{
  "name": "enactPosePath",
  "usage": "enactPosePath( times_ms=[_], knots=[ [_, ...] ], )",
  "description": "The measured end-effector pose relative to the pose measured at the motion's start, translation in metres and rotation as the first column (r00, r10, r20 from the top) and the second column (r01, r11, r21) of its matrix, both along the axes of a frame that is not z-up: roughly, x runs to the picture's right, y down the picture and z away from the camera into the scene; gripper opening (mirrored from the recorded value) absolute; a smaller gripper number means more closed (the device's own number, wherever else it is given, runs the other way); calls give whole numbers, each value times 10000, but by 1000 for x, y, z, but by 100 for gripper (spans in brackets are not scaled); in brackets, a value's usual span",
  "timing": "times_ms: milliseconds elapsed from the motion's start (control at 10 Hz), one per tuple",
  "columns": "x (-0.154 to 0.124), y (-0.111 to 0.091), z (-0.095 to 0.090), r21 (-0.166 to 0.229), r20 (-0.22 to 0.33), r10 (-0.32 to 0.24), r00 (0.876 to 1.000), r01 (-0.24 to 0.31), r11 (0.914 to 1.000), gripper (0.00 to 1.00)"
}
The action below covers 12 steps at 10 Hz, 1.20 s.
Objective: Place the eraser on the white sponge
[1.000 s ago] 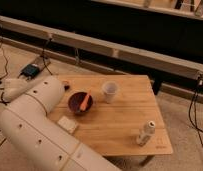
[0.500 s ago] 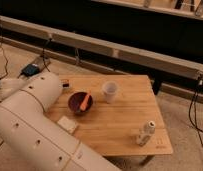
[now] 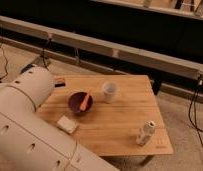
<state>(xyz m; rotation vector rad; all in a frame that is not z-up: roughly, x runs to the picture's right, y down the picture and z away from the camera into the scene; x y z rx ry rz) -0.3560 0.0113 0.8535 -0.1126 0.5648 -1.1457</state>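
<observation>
The white sponge (image 3: 67,124) lies flat near the front left of the wooden table (image 3: 125,117). My gripper holds a small dark flat object (image 3: 58,82) above the table's far left edge, partly hidden by the arm; it may be the eraser. My gripper is out of view. Only the arm's big white segments (image 3: 25,117) show, filling the lower left and covering the table's left edge and front left corner.
A dark red bowl (image 3: 80,103) holds an orange stick-like item (image 3: 85,101) at the table's left middle. A white cup (image 3: 109,91) stands just right of it. A small pale bottle (image 3: 145,133) stands near the front right corner. Cables lie on the floor.
The white arm segments have shifted slightly up and to the left, covering a little less of the table's left edge. The objects on the table have not moved.
</observation>
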Motion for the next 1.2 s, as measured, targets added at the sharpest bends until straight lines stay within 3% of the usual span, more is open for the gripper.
enactPosePath(
  times_ms=[300, 400, 800, 1200],
  knots=[
    [-6, 37, -41, 190, -298, 172, 9994, -166, 9997, 0],
    [-7, 63, -61, 191, -525, 409, 9978, -399, 9990, 0],
    [-12, 132, -99, 62, -1034, 1228, 9870, -1228, 9924, 0],
    [-11, 139, -103, 68, -1114, 1446, 9832, -1447, 9894, 0]
  ],
)
